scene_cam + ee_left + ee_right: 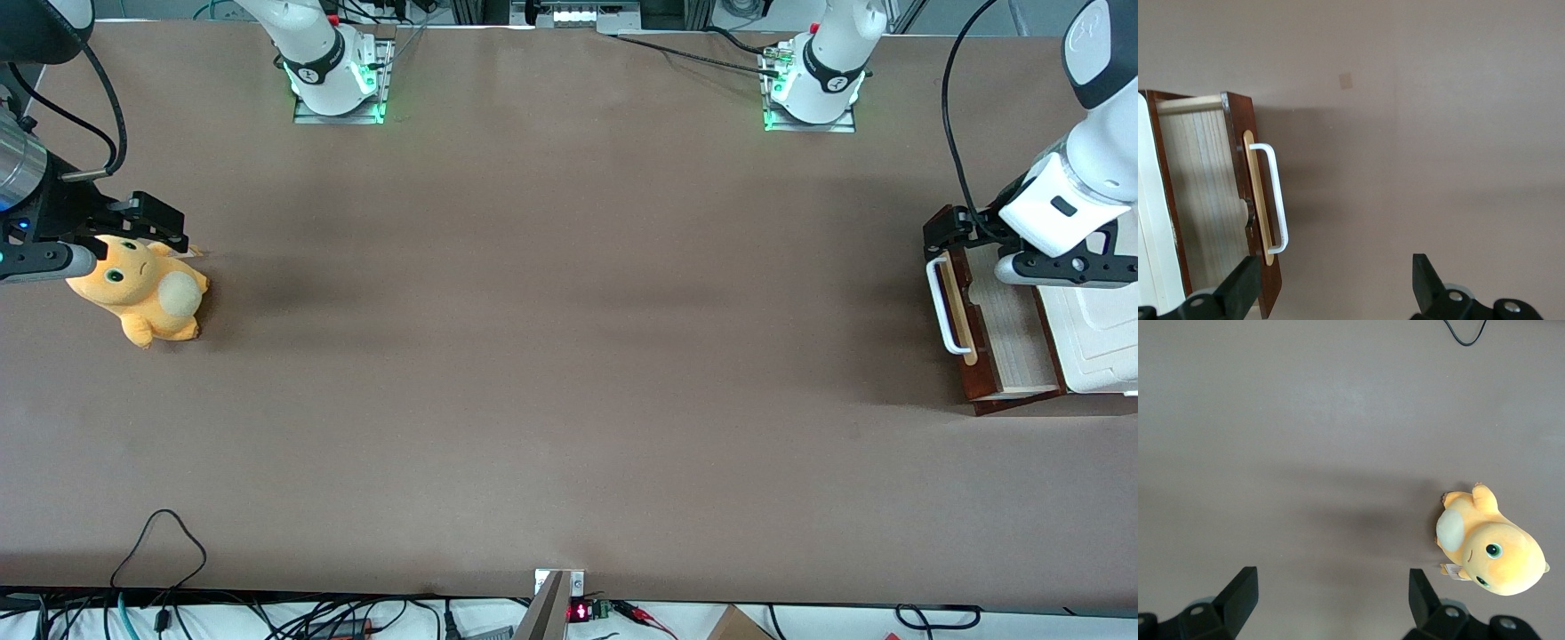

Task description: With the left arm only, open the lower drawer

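- Brown tabletop (569, 356); the dark reddish-brown wooden lower drawer (987, 311), white-handled, at the frame's right edge, stands pulled out, pale inside showing.
- Black two-finger pincer (1335, 287) hangs above, fingers apart, gripping nothing; task looks essentially done.

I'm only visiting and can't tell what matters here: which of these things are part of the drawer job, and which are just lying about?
Part of the job:
- lower drawer, already pulled out, pale wood showing inside
- its white handle
- left arm's gripper, open, above the drawer, holding nothing

Just lying about:
- orange plush toy, toward the parked arm's end of the table
- white cabinet top
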`<action>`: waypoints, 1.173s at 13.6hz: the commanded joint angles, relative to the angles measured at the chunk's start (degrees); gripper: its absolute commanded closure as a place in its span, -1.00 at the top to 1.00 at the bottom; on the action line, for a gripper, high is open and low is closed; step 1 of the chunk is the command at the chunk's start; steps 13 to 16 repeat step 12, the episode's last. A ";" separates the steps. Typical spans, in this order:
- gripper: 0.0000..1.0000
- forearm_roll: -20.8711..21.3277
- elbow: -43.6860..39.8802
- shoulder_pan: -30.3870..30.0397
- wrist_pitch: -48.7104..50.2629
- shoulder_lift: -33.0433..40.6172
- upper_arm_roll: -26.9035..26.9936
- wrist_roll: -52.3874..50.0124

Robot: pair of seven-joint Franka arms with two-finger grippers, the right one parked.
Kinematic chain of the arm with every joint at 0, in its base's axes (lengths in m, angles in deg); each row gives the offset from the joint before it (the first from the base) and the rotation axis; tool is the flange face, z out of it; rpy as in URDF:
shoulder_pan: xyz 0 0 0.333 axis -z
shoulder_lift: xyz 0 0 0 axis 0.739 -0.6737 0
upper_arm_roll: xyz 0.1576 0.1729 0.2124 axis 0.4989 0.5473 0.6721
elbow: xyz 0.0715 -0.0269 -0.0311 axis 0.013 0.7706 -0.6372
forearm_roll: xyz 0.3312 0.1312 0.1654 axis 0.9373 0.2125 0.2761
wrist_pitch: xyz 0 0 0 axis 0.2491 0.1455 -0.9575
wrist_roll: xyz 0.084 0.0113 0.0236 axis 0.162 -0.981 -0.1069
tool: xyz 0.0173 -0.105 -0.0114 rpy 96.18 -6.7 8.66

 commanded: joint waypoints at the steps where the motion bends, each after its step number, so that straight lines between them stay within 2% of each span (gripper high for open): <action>1: 1.00 -0.68 -2.01 0.52 0.09 0.05 0.51 2.08; 16: 1.00 -0.77 -2.45 0.61 0.09 -0.30 0.51 1.73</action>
